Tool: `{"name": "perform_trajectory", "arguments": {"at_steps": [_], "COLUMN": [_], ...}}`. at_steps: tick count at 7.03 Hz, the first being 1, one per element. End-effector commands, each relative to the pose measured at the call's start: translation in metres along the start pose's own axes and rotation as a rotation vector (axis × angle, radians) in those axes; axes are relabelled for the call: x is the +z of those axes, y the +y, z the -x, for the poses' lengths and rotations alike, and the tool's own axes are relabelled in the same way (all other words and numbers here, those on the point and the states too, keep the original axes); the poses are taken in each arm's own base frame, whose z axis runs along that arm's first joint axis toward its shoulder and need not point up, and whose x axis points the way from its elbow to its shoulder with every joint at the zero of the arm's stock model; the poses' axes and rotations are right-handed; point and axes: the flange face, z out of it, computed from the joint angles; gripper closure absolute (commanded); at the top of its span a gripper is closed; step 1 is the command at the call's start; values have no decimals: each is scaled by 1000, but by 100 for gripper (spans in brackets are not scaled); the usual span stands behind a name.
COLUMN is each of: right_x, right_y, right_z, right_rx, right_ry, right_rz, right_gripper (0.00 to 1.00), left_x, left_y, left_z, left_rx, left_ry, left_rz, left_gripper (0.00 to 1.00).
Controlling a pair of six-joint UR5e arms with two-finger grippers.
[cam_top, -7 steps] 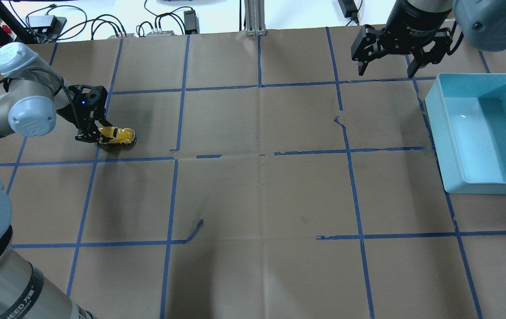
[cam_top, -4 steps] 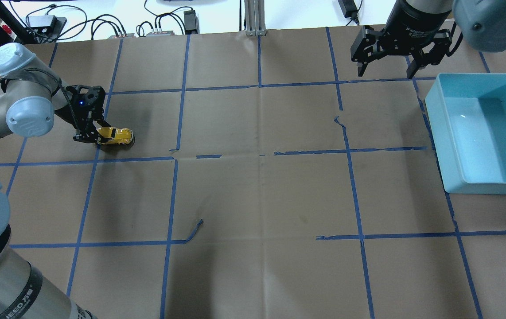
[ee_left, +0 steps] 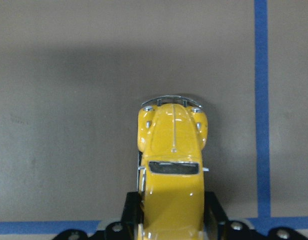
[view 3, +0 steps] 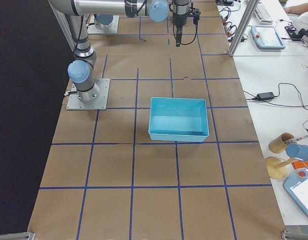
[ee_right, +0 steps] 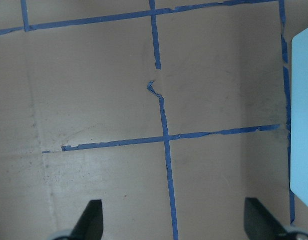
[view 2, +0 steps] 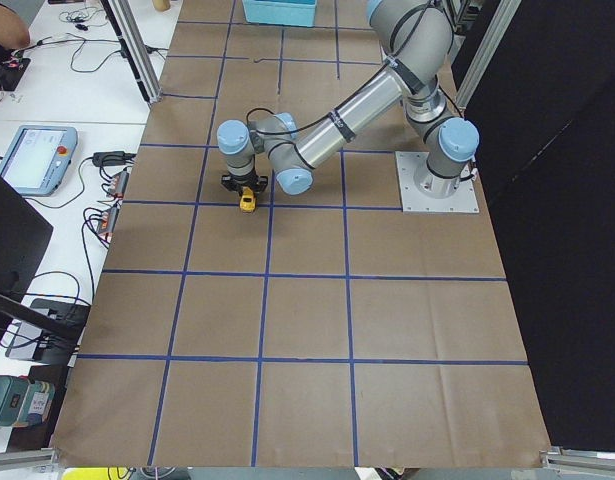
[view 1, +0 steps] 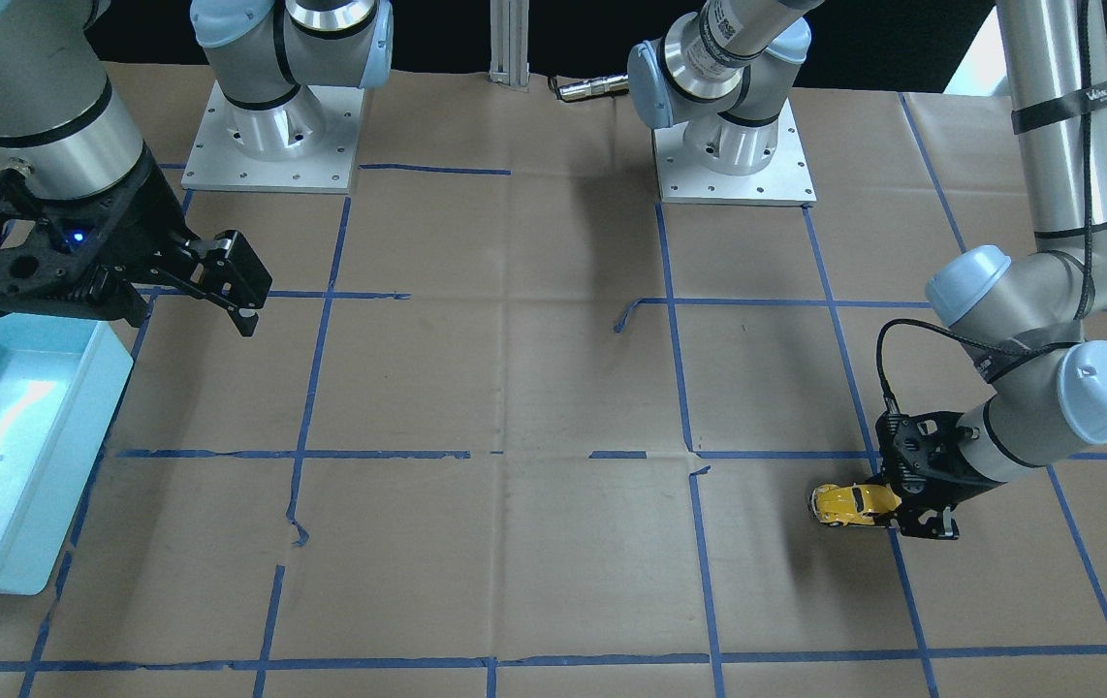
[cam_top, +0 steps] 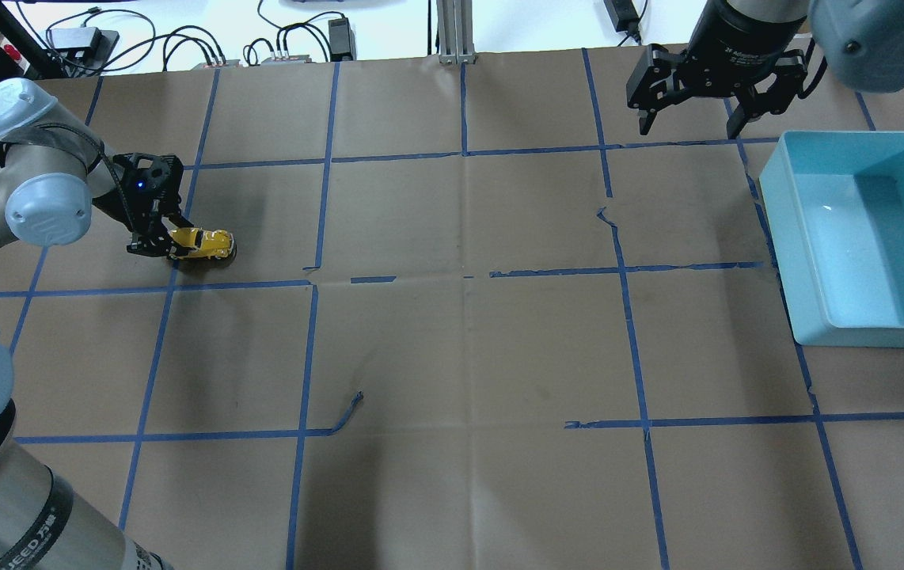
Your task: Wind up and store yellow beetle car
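The tabletop (cam_top: pixel 468 332) is covered with brown paper, and blue tape lines (cam_top: pixel 305 348) divide it into squares. The two arms come from their bases at the robot's side. The left arm (view 1: pixel 1058 252) bends down low to the paper at the robot's left. The right arm (cam_top: pixel 745 32) hangs above the far right part of the tabletop.

A light blue bin (cam_top: pixel 856 136) stands on the right part of the tabletop. It is open on top, and I see nothing inside it. It is well apart from the car.

The right hand (cam_top: pixel 689 127) is above the paper, near the far left corner of the bin but not over it. Its two fingers are spread wide. The right wrist view shows only paper and tape between them.

The left hand (cam_top: pixel 169 240) is low on the tabletop, and its fingers are pinching the rear part of the yellow beetle car (cam_top: pixel 203 244) from both sides. The car is in the far left region of the tabletop, just beside a crossing of tape lines. Its front end (ee_left: pixel 173 117) sticks out of the fingers and points toward the middle of the tabletop. The car looks level and seems to rest on the paper, but I cannot tell if all wheels touch it.
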Motion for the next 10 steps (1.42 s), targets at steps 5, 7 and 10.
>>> {"name": "perform_trajectory", "arguments": {"at_steps": [5, 7, 10], "right_x": [-8, -6, -10], "right_y": [-1, 4, 9], "right_z": [0, 3, 5], "right_rx": [4, 6, -142], "right_ry": [-1, -2, -2], "right_rz": [-16, -4, -3], "right_gripper": [0, 0, 0], "left_x": [-18, -88, -187], "left_y": [-23, -121, -224], "left_z": [-12, -31, -89], "left_rx": [-69, -234, -736], "left_ry": [39, 71, -25], "left_rz": [-10, 1, 25], "left_gripper": [0, 0, 0]}}
